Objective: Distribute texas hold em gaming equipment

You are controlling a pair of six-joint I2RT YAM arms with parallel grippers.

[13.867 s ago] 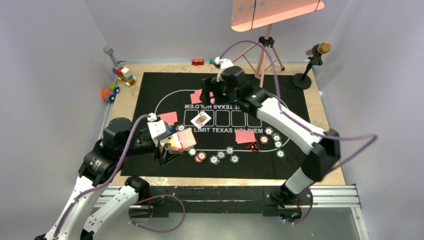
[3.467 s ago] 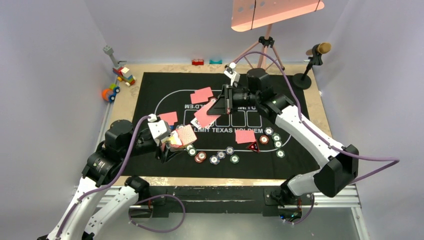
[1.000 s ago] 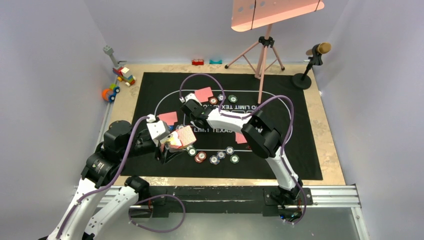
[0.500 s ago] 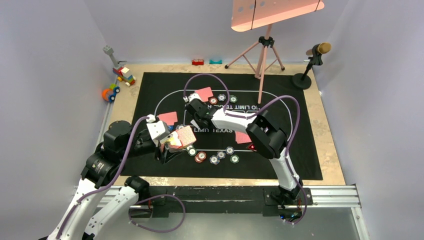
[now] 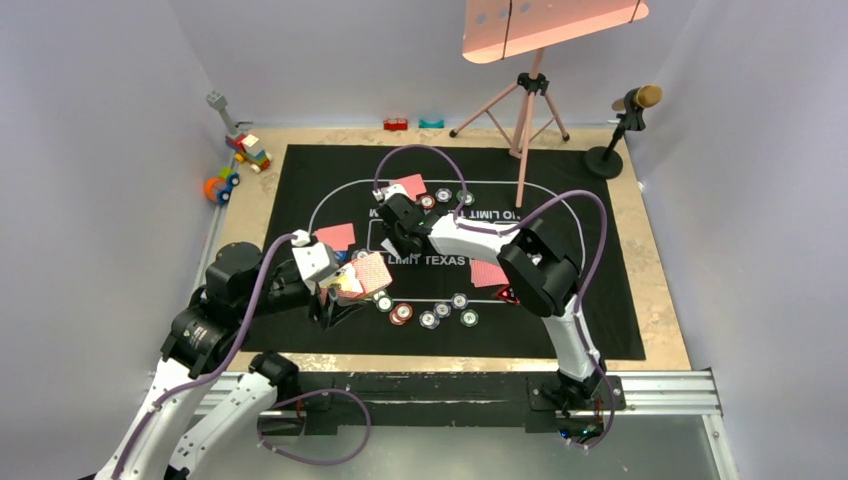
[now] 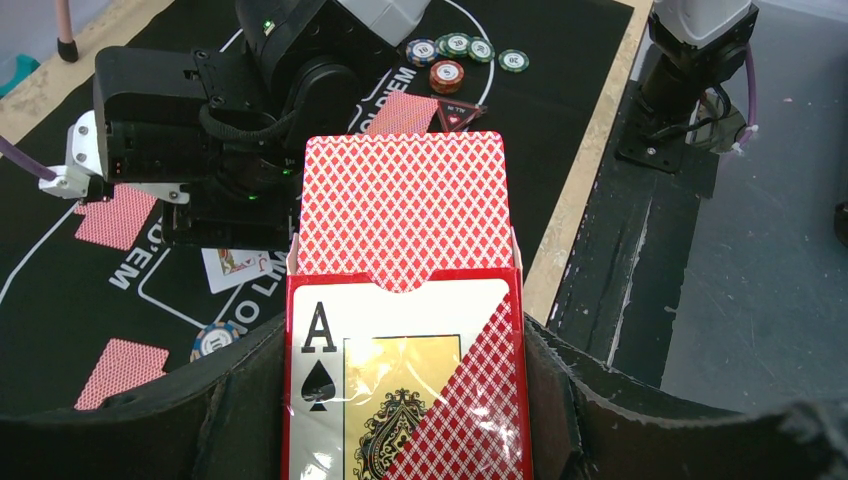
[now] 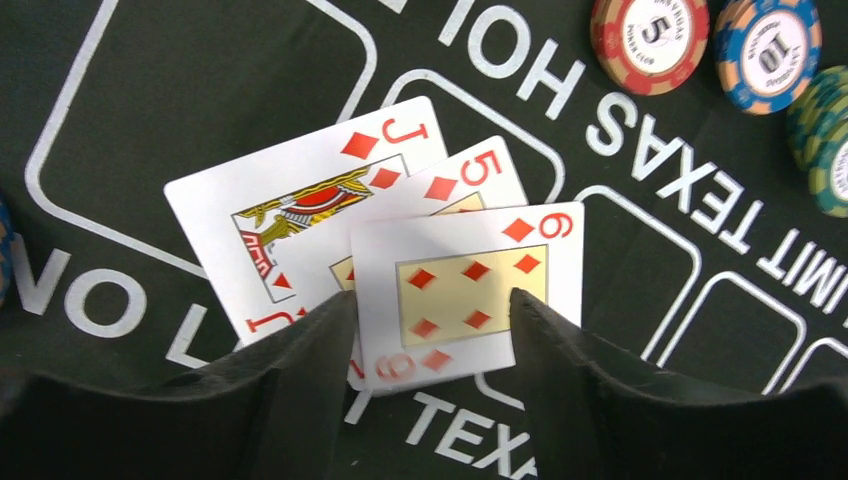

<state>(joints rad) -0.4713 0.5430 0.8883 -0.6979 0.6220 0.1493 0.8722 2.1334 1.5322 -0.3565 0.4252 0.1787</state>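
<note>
Hovering low over the black mat point(image 7: 200, 80), the R gripper point(image 7: 430, 300) has its jaws parted w/ nothing pinched. Three face-up cards lie fanned right under them: jack point(image 7: 290, 200), five point(image 7: 470, 175) and, on top, the six of diamonds point(image 7: 470, 280), spanning the gap betw. the fingers, w/ chips point(image 7: 650, 35) beyond the jaws, up-right. L gripper point(image 6: 400, 340) jaws clamp the card box point(image 6: 440, 400), red-backed deck point(image 6: 400, 210) poking out past the fingertips.

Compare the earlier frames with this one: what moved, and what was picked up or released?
The right arm came down low over the mat. The right pincer, earlier carrying a card, now stands open over the six of diamonds, laid overlapping the five and jack; at first one face-up card lay there. Unchanged: left pincer clamped on the card box, front row of chips.
</note>
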